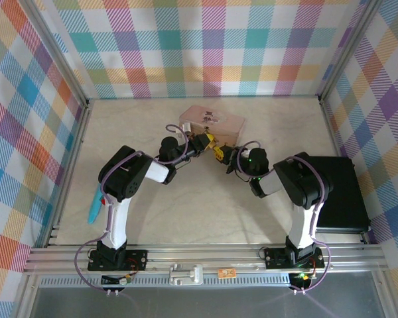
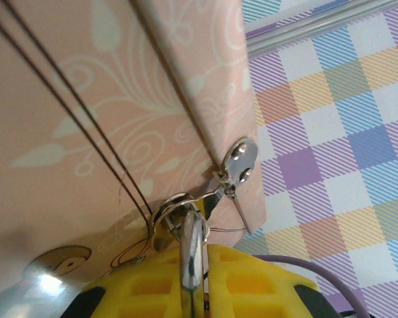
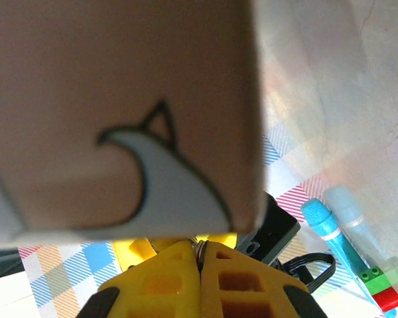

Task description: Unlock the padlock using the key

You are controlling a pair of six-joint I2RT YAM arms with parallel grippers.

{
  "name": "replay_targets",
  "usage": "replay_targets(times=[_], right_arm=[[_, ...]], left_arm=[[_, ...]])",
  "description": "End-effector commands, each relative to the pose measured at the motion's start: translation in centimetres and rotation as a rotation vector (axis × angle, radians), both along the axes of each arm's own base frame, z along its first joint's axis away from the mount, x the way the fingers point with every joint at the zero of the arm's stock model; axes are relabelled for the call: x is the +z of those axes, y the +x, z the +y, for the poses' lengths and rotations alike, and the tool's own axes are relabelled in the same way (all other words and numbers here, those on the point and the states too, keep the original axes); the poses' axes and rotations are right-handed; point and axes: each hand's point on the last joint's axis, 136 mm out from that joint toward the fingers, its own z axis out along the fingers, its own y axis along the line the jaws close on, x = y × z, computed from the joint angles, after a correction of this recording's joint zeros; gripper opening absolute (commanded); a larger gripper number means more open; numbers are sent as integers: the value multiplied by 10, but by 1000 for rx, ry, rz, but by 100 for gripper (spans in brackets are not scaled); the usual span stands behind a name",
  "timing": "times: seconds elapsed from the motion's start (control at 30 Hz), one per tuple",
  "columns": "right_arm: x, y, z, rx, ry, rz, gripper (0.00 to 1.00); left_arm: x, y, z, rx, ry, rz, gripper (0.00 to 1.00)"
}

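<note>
The padlock point(image 2: 191, 242) shows as a curved silver shackle hooked through the ring of the pink tin's point(image 2: 86, 132) hasp point(image 2: 241, 162). My left gripper point(image 2: 203, 250) is shut on it, and the lock's body is hidden between the yellow fingers. In the top view the left gripper point(image 1: 203, 142) sits at the tin's point(image 1: 212, 121) front edge. My right gripper point(image 1: 219, 154) is just to its right, almost touching it. The right gripper point(image 3: 199, 255) is shut, and a thin sliver of grey metal, the key point(image 3: 199, 245), pokes from its tips right under the tin point(image 3: 119, 66).
A blue pen point(image 1: 94, 204) lies by the left wall; the right wrist view shows this pen point(image 3: 325, 225) beside green and red bricks point(image 3: 385, 288). A black slab point(image 1: 341, 192) covers the table's right side. Plaid walls close three sides.
</note>
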Motion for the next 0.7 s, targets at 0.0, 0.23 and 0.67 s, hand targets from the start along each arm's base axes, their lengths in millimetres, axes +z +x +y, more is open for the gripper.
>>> replay_targets(times=[0.0, 0.23, 0.67], right_arm=[[14, -20, 27, 127, 110, 43, 0], [41, -20, 29, 196, 64, -68, 10], [-12, -33, -24, 227, -422, -144, 41]], left_arm=[[52, -31, -27, -146, -42, -204, 0], [41, -16, -18, -52, -59, -130, 0], [4, 14, 13, 197, -98, 62, 0]])
